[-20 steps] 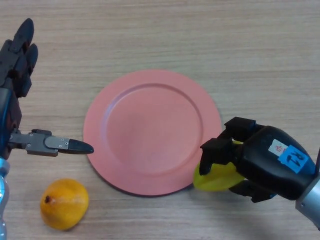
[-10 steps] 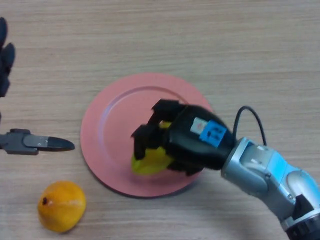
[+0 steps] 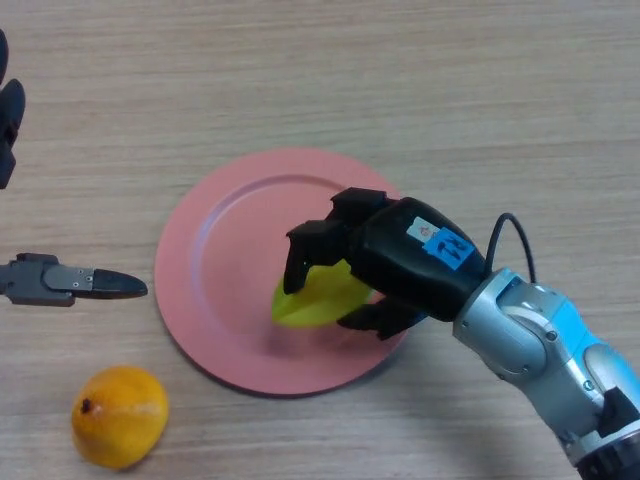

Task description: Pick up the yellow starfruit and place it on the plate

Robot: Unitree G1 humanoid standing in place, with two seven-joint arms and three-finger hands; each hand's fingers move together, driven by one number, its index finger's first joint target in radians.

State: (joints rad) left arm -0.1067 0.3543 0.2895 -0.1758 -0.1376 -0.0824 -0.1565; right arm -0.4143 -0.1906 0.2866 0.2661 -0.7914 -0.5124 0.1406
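Observation:
The yellow starfruit [image 3: 318,298] is over the right half of the pink plate [image 3: 215,270], low above or on its surface. My right hand [image 3: 405,262] comes in from the lower right and its fingers are curled round the starfruit. Most of the fruit's right part is hidden under the hand. My left hand [image 3: 62,282] shows at the left edge, to the left of the plate, with straight fingers and nothing in it.
An orange fruit [image 3: 119,415] lies on the wooden table [image 3: 400,80] at the lower left, in front of the plate. My right forearm [image 3: 545,360] stretches across the lower right corner.
My right hand carried the starfruit from the table right of the plate onto the plate, then shifted slightly right over the last half second. The left hand drew back to the left.

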